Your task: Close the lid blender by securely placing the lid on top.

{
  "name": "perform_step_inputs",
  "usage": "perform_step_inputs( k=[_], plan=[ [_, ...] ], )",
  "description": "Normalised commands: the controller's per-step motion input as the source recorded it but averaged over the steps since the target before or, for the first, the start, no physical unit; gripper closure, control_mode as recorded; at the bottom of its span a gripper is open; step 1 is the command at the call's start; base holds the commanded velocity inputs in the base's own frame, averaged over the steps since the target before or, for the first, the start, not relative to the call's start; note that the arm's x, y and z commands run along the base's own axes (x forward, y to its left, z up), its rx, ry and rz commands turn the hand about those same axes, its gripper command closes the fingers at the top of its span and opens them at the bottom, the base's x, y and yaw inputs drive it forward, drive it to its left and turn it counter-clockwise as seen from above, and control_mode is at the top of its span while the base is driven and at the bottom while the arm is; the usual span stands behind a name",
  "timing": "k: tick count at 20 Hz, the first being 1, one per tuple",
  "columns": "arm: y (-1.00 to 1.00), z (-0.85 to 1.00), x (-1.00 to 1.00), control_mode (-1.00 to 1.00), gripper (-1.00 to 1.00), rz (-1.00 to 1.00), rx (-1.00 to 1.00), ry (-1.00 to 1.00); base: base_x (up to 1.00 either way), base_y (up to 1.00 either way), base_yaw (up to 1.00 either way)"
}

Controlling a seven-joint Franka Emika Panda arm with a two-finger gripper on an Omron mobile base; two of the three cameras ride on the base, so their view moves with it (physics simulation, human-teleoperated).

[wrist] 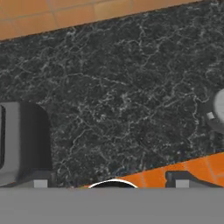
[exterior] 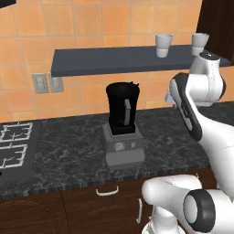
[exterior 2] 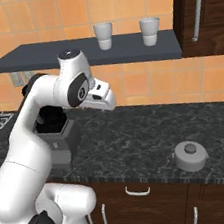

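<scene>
Fingers (wrist: 40, 183) of the white arm's gripper (wrist: 111, 183) are seen in the hand view as two small dark tips set well apart near the bottom, with nothing between them, so they are judged to be spread and empty. The step in hand is taken to be the reach for the lid, which has not yet been picked up. Going from left to right, the tall black tapered blender jar on its boxy grey base with a round dial (exterior: 122, 132) is found standing upright on the dark speckled stone table (exterior: 68, 151), its top uncovered, with a grey handle strip facing the room. Above it, a dark grey wall shelf (exterior 2: 75, 51) carries two small white cups (exterior 2: 104, 36), which are to be left alone. Far to the right, well apart from the blender and near the table's front edge, the round light-grey lid with a small darker knob in its centre (exterior 2: 191, 155) is seen lying flat, knob up. For the step to be done well, the hand would need to be swung right, brought squarely over the lid, and lowered with the tips either side of the knob or rim, so that the cap is lifted level. A tilted grasp could be expected to spoil the later seating on the jar.
</scene>
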Motion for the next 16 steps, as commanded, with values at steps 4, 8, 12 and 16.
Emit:
perform_step_inputs(
  k=[4,8,12,16],
  plan=[
    [-1.0,-0.36,-0.41,-1.0,-1.0,-0.47,0.14,0.1,0.0,0.0,0.0],
    [-1.0,-0.51,-0.52,-1.0,-1.0,-0.46,0.11,0.12,0.0,0.0,0.0],
    [-1.0,-0.49,-0.39,-1.0,-1.0,-0.47,0.11,0.13,0.0,0.0,0.0],
    [-1.0,-0.36,-0.09,-1.0,-1.0,-0.39,0.1,0.09,0.0,0.0,0.0]
  ],
)
